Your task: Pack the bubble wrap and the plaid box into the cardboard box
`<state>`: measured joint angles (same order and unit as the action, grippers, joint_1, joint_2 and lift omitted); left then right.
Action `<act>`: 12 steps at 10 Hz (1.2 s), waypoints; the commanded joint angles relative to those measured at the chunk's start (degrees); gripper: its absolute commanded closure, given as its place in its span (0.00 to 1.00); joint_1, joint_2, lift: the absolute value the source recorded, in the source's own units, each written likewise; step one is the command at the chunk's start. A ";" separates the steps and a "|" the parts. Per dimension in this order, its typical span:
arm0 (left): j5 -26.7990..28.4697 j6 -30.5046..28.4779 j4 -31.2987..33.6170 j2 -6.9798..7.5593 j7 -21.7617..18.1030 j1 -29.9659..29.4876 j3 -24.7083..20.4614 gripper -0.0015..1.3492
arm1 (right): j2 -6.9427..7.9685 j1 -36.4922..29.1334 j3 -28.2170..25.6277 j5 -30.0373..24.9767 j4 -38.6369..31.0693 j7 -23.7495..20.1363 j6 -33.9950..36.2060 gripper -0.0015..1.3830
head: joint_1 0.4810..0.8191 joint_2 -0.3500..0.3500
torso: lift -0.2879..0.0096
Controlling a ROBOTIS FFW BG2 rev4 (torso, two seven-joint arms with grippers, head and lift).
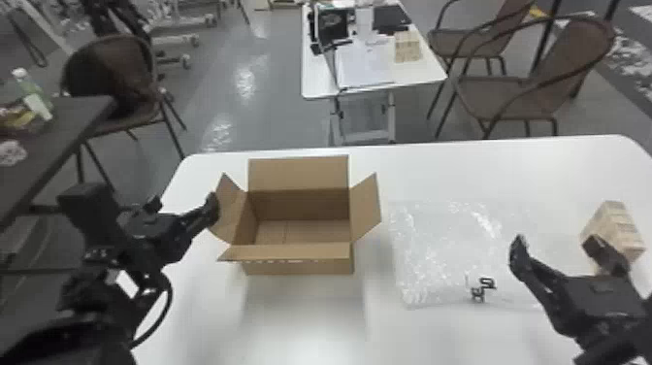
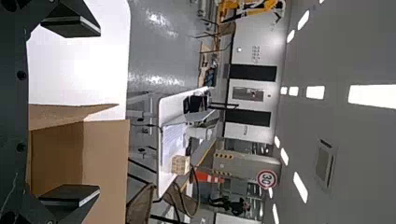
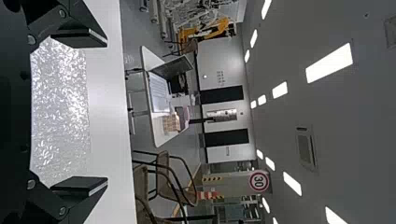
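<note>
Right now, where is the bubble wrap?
In the head view, the bubble wrap lies flat on the white table, between the open cardboard box on its left and the plaid box on its right.

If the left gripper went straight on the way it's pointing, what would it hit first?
Probably the cardboard box, at its left flap, which the left gripper seems to point toward. Its height above the table is hard to judge, so it might pass over the flap instead.
</note>
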<state>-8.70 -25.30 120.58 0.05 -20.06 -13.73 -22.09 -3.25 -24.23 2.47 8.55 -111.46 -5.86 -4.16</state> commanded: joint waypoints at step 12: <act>-9.31 -15.83 -13.00 5.05 -7.45 9.60 -0.06 0.17 | 0.00 2.08 0.43 0.42 1.16 -3.72 1.87 0.17 | 0.63 0.75 | 0.62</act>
<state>-18.09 -40.81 108.28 5.10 -27.45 -4.52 -22.49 -3.24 -22.21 2.90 8.90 -110.35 -9.52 -2.29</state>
